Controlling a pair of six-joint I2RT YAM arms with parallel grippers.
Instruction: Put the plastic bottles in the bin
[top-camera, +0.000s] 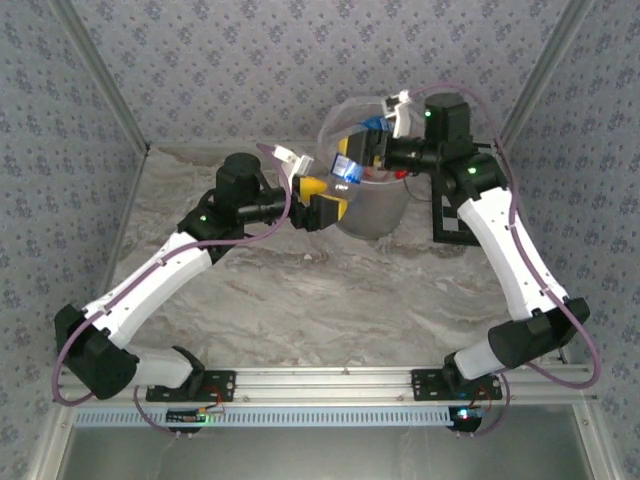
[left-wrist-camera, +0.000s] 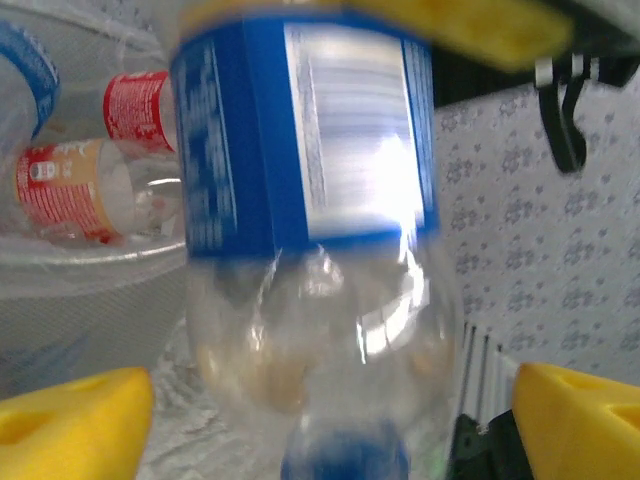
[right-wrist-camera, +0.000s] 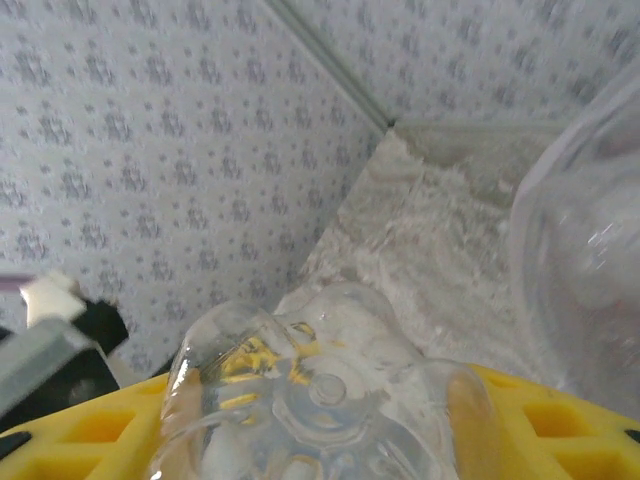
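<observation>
Holding a blue-labelled bottle (left-wrist-camera: 300, 140) at the bin (top-camera: 385, 215) rim, upper centre of top view: right gripper (top-camera: 352, 160), jaws clamped on the bottle's base. Left gripper (top-camera: 322, 200) just left of bin, jaws wide apart, either side of the blue cap (left-wrist-camera: 345, 460). Red-labelled bottles (left-wrist-camera: 140, 105) lie inside bin, upper left of left wrist view.

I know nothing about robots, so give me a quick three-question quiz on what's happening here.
1. True or false: the right gripper grips a blue-labelled bottle.
2. Which label colour do two bottles lying in the bin share? A green, B red, C black.
3. Fill in: the left gripper has fingers coloured ___.
Key: 1 true; 2 B; 3 yellow.
</observation>
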